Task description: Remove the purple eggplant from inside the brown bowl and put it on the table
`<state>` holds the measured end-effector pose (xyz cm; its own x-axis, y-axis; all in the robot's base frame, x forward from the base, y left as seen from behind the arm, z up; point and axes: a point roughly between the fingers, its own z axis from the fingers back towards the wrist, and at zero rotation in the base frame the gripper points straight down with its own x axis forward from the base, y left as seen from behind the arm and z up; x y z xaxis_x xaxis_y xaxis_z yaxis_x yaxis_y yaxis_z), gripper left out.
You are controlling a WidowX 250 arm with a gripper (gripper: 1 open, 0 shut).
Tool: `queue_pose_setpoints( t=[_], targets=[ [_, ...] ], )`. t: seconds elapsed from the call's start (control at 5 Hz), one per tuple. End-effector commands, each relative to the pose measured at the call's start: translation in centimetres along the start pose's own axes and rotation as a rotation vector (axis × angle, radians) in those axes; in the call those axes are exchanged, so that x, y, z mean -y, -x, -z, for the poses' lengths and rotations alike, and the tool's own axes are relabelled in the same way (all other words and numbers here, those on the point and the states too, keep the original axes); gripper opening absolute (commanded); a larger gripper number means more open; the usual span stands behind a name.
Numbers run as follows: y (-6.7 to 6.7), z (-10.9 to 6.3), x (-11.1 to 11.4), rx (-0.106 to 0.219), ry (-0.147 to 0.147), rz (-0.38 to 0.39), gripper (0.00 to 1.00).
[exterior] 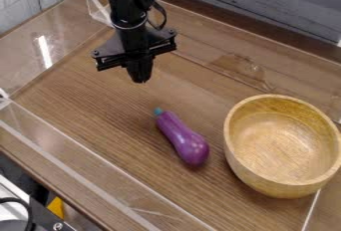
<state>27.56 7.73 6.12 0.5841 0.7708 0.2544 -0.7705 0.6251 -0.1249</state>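
Gripper [140,74] closed; brown bowl [282,142] empty.

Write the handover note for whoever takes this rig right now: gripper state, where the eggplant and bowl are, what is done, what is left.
Gripper: shut, holding nothing, pointing down above the table, up and to the left of the eggplant in the camera view.
Purple eggplant: lying on the table, outside the bowl, stem end toward the gripper.
Brown bowl: upright on the table to the right of the eggplant, nothing inside, a small gap between them.
Done: eggplant is out of the bowl and resting on the table.
Left: nothing to move, as far as this view shows; probably only retract the arm.
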Motion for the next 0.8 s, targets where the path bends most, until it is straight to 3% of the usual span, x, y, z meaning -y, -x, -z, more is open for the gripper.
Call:
queue_pose_setpoints(
  t=[0.0,0.6],
  targets=[
    [-1.58,-1.03,0.79,0.062,0.024,-0.006,0.0],
    [-1.53,-0.98,1.42,0.087,0.007,-0.006,0.0]
  ],
)
